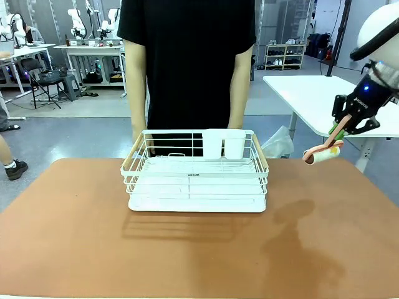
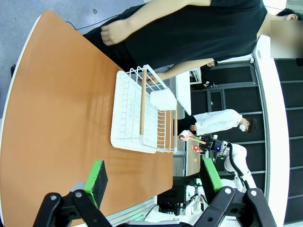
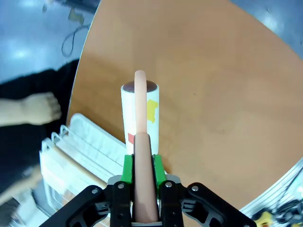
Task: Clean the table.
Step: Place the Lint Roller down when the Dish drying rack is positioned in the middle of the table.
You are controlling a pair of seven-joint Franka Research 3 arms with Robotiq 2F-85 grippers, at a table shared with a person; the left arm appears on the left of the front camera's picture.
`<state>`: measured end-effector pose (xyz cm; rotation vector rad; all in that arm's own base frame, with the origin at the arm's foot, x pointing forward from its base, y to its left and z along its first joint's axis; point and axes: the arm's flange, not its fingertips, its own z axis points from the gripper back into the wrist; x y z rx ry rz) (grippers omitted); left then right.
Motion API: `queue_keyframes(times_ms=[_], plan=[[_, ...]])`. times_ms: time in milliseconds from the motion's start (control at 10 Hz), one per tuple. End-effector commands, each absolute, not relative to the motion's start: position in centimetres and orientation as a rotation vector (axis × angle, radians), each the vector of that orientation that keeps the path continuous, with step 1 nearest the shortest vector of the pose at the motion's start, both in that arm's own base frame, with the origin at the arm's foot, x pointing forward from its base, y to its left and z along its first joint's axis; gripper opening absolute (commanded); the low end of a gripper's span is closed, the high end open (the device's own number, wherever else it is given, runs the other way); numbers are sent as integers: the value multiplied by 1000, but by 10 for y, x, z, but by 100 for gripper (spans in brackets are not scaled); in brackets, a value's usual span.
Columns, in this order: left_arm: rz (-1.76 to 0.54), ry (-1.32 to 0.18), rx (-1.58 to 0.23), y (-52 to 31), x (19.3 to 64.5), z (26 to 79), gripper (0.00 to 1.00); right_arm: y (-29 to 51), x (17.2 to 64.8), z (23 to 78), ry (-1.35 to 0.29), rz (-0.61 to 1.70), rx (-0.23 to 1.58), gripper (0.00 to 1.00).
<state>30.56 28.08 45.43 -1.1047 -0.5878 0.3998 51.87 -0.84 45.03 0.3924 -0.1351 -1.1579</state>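
With the right hand (image 1: 338,132) clenched on the lint roller (image 3: 140,124) above the desk's (image 1: 199,249) right edge and the left hand (image 2: 156,182) released, lower it flat, then let go of it beside the rack (image 1: 196,171).

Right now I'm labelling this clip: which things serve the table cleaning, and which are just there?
In use: lint roller, clamped by its handle in the right gripper; reddish-brown table.
Just there: white wire rack with two white cups; left gripper, open, empty.
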Motion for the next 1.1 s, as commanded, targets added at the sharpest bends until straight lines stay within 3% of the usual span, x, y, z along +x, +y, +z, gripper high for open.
queue_keyframes(times_ms=[0,700,1000], plan=[[381,-615,-1124,281,303,454,100,5,526,429,-195,-1290,388,21],[381,-615,-1124,281,303,454,100,9,555,368,-267,-1456,453,21],[381,-615,-1124,281,303,454,100,6,564,351,-220,-1521,473,21]])
